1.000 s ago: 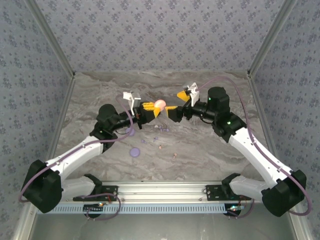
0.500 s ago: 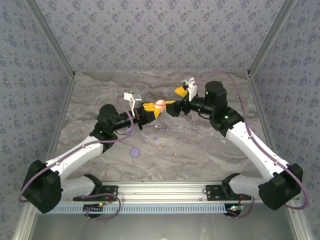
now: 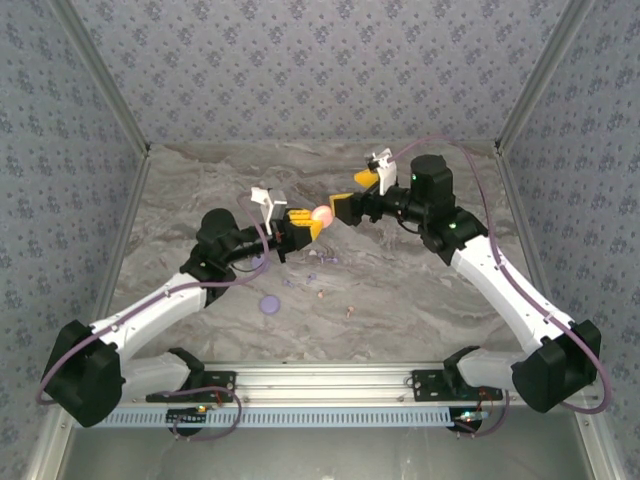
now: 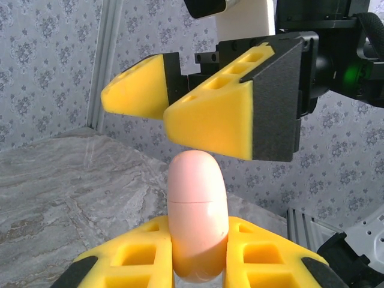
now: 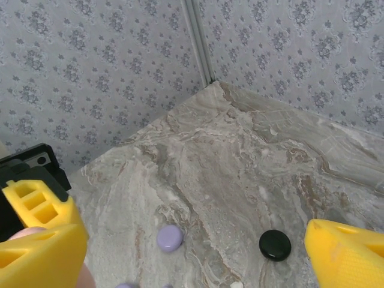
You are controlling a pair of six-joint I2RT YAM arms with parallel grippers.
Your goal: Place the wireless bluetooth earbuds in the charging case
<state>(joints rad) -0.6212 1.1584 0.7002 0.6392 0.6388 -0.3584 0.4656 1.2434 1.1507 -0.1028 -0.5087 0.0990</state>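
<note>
— Right gripper [image 3: 352, 193] has swung in; from above, it's spread, just beside the charging case [image 3: 322, 214] my left gripper [image 3: 305, 222] pinches. Earbuds [image 3: 320, 295] lie loose on the table [image 3: 420, 290] below.
— Left wrist?
— Case upright, long axis aimed at those spread fingers [image 4: 210, 120] (nearly touching).
— Right wrist?
— Jaws wide; no writing legible.

Top cam looks down from high at the near edge over the whole table [image 3: 400, 290], while both wrist cams sit v. close, sharing the pink case [image 4: 197, 210] w/ it.
</note>
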